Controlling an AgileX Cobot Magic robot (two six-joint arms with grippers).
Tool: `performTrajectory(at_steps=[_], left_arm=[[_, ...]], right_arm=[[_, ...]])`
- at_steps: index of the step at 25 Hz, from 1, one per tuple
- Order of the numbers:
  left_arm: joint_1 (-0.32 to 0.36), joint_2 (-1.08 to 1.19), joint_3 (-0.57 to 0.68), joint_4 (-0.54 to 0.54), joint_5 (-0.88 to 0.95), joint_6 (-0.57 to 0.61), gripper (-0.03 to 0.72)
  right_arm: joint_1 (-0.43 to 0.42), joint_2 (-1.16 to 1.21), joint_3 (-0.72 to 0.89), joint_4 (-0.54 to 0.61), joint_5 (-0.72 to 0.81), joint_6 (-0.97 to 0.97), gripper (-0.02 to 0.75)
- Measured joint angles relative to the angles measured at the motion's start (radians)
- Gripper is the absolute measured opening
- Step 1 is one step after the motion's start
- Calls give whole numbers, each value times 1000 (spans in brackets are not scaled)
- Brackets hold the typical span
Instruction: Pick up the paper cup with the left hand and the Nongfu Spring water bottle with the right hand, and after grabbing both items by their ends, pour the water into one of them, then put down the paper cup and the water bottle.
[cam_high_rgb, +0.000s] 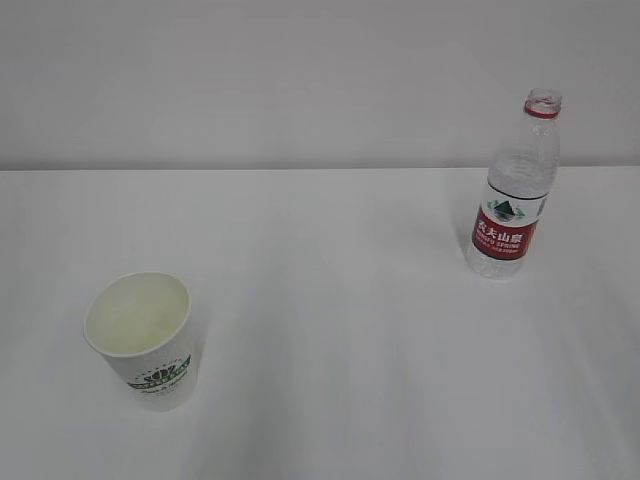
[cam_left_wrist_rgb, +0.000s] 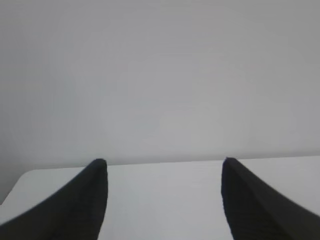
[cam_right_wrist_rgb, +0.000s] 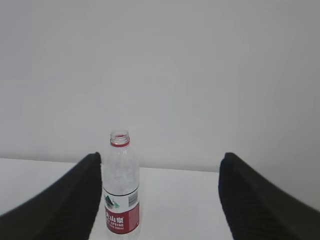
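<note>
On table (cam_high_rgb: 330, 300): upright paper cup (cam_high_rgb: 142, 338), capless red-labelled bottle (cam_high_rgb: 512, 190); both fingers spread, empty.

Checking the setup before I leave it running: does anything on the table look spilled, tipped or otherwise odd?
Nothing stands out. The paper cup stands upright near the front left, the Nongfu Spring water bottle upright at the back right, uncapped. No puddle shows on the table. Both grippers are open and hold nothing.

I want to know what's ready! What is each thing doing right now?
White dimpled paper cup with green logo: upright, not held.
Clear plastic bottle with red label: upright, capless, not held.
Left black pincer: open, holding nothing.
Right black pincer: open, holding nothing, facing the bottle.
</note>
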Motion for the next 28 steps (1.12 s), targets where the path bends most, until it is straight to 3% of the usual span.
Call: performTrajectory(at_steps=[14,28], left_arm=[[0,276,0,10,-368,0,516],[0,598,0,3,-575,0,516]], right_arm=[[0,337,2,-11,-361,0,549],[0,615,4,-54,-634,0,549]])
